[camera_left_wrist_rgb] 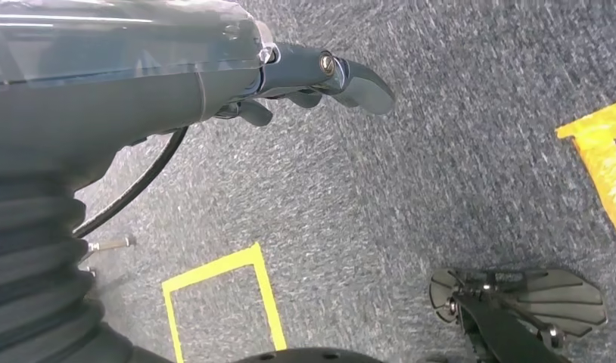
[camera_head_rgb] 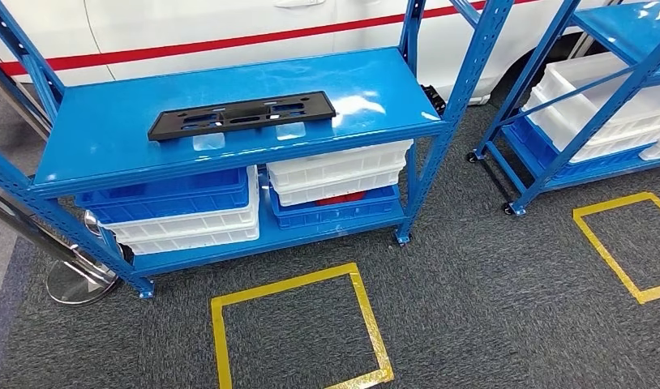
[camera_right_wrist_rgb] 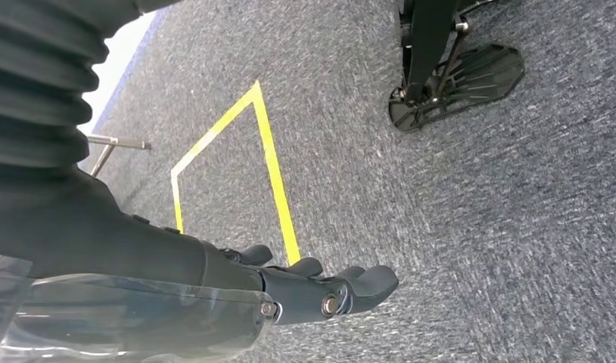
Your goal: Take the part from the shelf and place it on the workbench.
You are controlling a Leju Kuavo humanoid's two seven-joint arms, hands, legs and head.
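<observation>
Two robot hands hang empty over the carpet, left robot hand [camera_left_wrist_rgb: 320, 79] and right robot hand [camera_right_wrist_rgb: 320, 291], fingers loosely apart. Black part [camera_head_rgb: 242, 114] lies flat on the blue shelf [camera_head_rgb: 100, 154], untouched. Approach step, I'd say: next, step closer and raise an arm to it.

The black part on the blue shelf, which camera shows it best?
The head view: the black part lies flat, whole and unobstructed on the blue shelf. Both wrist views point down at grey carpet and yellow tape instead.
</observation>
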